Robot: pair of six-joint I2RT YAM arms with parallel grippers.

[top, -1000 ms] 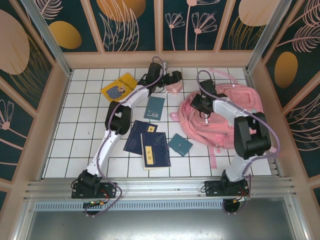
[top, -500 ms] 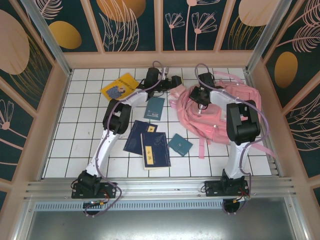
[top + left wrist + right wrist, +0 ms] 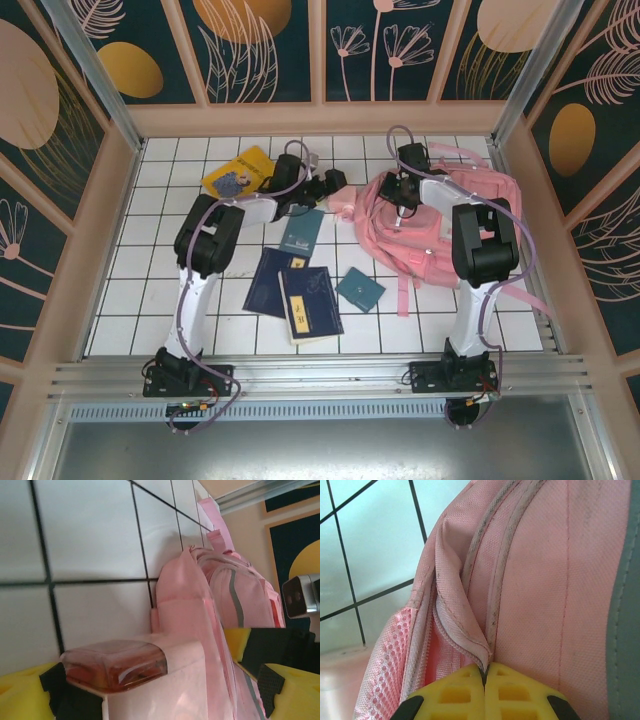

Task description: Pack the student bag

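White tiles with dark grout covered the bench [image 3: 150, 290], which was walled by dark panels painted with pale flowers. At its far right lay the student bag [image 3: 450, 225], glossy pink and slumped, with straps trailing toward the near edge. The right arm [image 3: 480, 250] extended over the bag. In the right wrist view the right jaws were clenched tight, their yellow fingertips [image 3: 455, 695] pinching a fold of pink fabric beside a seam. The left arm [image 3: 200, 235] extended across to the bag's left edge. The left jaws stood released and wide, with yellow fingertips [image 3: 20, 690] on either side of a pink case beside the bag; whether they touched it could not be told. Left of the bag lay a yellow book [image 3: 238, 175], a teal book [image 3: 300, 235], 2 overlapping dark blue books [image 3: 272, 280] and a small teal booklet [image 3: 360, 290].
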